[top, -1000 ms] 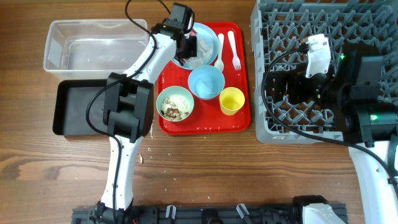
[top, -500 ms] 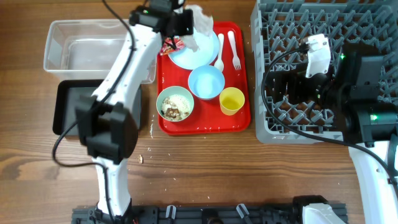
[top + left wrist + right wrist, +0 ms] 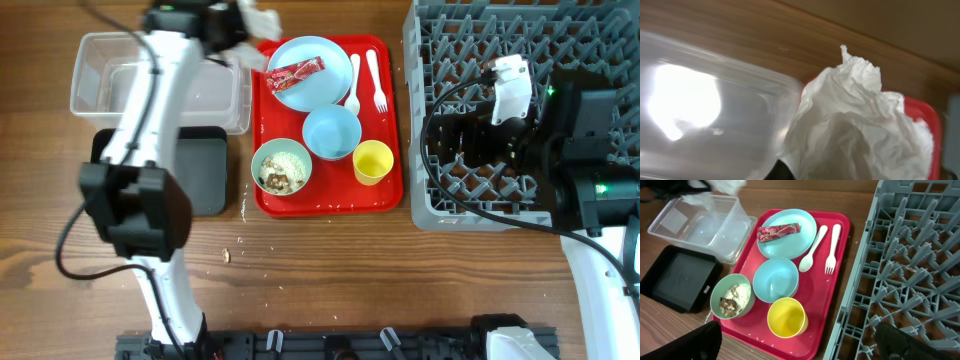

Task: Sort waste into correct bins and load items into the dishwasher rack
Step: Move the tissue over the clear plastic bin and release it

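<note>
Your left gripper (image 3: 240, 25), jaws closed on the crumpled white napkin (image 3: 855, 125), has carried it off the light blue plate (image 3: 315, 90) to the rim of the clear tub (image 3: 100, 60), leaving the red wrapper (image 3: 296, 72) for next, while your right gripper (image 3: 505, 95) waits open and empty.

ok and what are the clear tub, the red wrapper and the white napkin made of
The clear rectangular tub looks like thin rigid plastic, glossy: the table shows through and light glares off it. The crumpled red wrapper is probably plastic film, shiny with print. The crumpled white napkin looks like soft matte paper, finely creased.
</note>
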Controlling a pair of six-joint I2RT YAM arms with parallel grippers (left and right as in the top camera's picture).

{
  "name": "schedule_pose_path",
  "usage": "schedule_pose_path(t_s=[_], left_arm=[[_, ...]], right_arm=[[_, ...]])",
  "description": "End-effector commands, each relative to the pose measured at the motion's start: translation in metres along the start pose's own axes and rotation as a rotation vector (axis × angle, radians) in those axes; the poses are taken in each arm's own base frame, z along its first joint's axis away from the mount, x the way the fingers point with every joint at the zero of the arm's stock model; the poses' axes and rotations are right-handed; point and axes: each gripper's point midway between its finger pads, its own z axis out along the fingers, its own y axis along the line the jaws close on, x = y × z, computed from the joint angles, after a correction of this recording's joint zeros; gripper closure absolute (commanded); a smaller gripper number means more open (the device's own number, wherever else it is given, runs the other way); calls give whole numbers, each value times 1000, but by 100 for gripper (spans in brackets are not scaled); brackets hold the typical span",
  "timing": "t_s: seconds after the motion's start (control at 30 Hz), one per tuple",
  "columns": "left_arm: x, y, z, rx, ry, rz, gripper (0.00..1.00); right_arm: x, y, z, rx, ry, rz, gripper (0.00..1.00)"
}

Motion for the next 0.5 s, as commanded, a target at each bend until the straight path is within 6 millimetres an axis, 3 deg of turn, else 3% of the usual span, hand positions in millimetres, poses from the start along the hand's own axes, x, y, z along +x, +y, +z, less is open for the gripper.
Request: schedule_pose_path(t_s=[0.0,0.07,0.1,0.13,0.27,0.3,0.47], left_arm=[[-9,68,7,-111,19,-143,96],[-1,85,17,-142,55,-162,96],[1,90,19,-149,65,-167,91],[6,96,26,-161,82,-174,79],[9,103,33,-172,95,-183,8],[9,103,32,-171,94,-183,0],[1,89,21,-147,66,-150,0]], right_arm=[[-6,5,-2,-20,-9,8,0],[-4,5,-1,-20,3,12,0],[-3,5,-1,-20,7,14,0],[-1,4,0,-20,16,18,0],[2,4,1,-21,30,24,0],[2,4,1,-21,31,24,1],[2,4,1,-21,28,23,0]])
